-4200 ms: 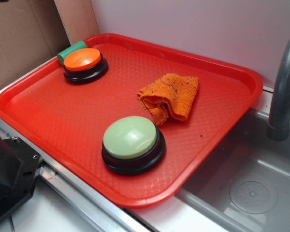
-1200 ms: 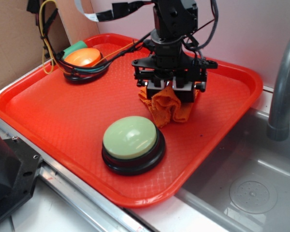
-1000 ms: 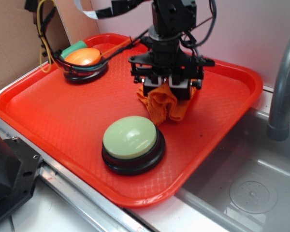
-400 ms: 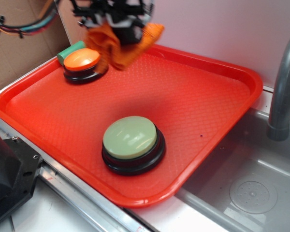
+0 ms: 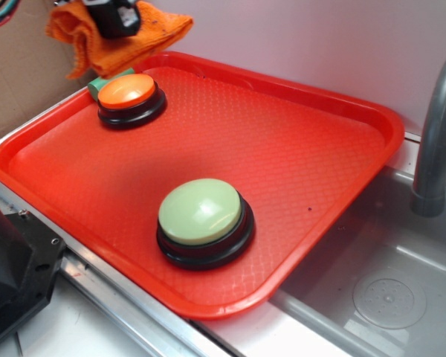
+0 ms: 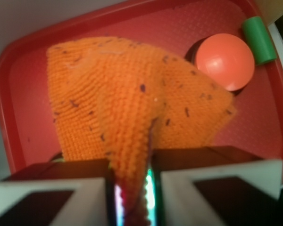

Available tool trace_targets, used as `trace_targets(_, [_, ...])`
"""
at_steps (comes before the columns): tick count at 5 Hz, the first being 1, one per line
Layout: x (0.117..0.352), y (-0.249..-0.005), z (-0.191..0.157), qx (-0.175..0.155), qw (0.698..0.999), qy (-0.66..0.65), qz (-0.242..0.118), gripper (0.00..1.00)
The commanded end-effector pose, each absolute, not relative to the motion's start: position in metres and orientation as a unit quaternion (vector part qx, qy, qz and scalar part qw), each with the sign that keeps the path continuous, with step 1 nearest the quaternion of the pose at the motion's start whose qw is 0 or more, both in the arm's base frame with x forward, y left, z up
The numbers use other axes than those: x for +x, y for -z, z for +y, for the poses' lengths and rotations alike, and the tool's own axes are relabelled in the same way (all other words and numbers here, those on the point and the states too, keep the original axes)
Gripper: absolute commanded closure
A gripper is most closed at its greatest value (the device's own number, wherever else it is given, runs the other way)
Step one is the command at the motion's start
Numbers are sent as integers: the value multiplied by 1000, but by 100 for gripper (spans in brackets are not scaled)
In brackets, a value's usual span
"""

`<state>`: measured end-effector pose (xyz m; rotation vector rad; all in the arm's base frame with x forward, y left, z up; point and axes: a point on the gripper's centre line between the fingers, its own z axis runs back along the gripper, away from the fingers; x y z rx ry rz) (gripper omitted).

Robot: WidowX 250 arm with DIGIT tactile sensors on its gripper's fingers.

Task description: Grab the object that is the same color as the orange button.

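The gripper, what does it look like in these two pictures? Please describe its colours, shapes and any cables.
In the wrist view the gripper shows two broad, flat fingers with pale grey-white front faces and black upper parts; a narrow strip between them glows green and reddish. In the exterior view only a black, blocky part of the gripper shows at the top edge, with coloured cables at the top left corner.

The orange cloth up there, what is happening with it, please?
The robot's pincer is shut on the orange cloth and holds it in the air, above the far left corner of the red tray. The cloth hangs clear of the orange button beneath it. The green button sits untouched near the front of the tray.
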<state>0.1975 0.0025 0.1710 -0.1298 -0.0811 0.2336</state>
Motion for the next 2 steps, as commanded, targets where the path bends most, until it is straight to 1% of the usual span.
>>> trace_targets(1, [188,-195,37,-37,990,-115,-75,100])
trace_targets(2, [185,-190,42,-45,989,-119,-72,100])
